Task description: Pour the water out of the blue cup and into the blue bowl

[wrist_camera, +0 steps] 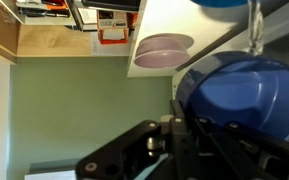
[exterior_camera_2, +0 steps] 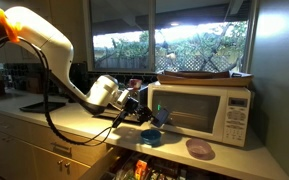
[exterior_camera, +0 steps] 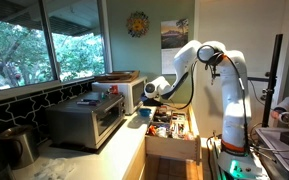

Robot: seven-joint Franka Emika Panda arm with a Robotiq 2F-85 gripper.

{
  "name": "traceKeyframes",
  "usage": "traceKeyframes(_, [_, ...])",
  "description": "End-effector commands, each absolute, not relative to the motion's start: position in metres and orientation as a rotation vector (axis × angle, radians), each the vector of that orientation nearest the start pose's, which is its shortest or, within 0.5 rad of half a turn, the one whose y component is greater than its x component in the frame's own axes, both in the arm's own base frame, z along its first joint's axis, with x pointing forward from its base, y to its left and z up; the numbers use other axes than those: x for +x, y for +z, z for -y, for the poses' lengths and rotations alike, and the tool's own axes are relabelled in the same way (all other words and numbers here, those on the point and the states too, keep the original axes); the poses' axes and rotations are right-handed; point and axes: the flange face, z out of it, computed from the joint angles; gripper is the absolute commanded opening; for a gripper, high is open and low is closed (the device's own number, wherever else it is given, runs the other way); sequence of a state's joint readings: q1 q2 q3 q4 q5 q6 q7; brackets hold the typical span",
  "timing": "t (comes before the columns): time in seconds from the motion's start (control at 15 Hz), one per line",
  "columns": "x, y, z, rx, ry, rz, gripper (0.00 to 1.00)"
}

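Pale counter (exterior_camera_2: 84,122) beneath leafy windows (exterior_camera_2: 194,40)

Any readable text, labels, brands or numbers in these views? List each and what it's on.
Nothing can be read in any view.
On the microwave: panel markings too small to read.
On the wall picture: too blurred to show any text.
On the packages in the drawer: labels blurred.
On the blue cup: no print visible.

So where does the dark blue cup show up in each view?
Exterior view: too small to tell, near the microwave.
Exterior view: cup at centre, in front of the microwave.
Wrist view: cup large, at right.
Landmark: pink bowl, exterior and wrist.
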State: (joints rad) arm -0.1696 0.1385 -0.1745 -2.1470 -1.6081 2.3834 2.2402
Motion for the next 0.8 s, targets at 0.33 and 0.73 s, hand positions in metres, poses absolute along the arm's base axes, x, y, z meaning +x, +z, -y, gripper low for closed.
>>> traceKeyframes(0.33, [0.532,0.349,0.197,1.716,1.308,1.252,0.01])
traceKeyframes(0.73, [0.523,0.34,0.193,1.699,1.322,1.136,0.01])
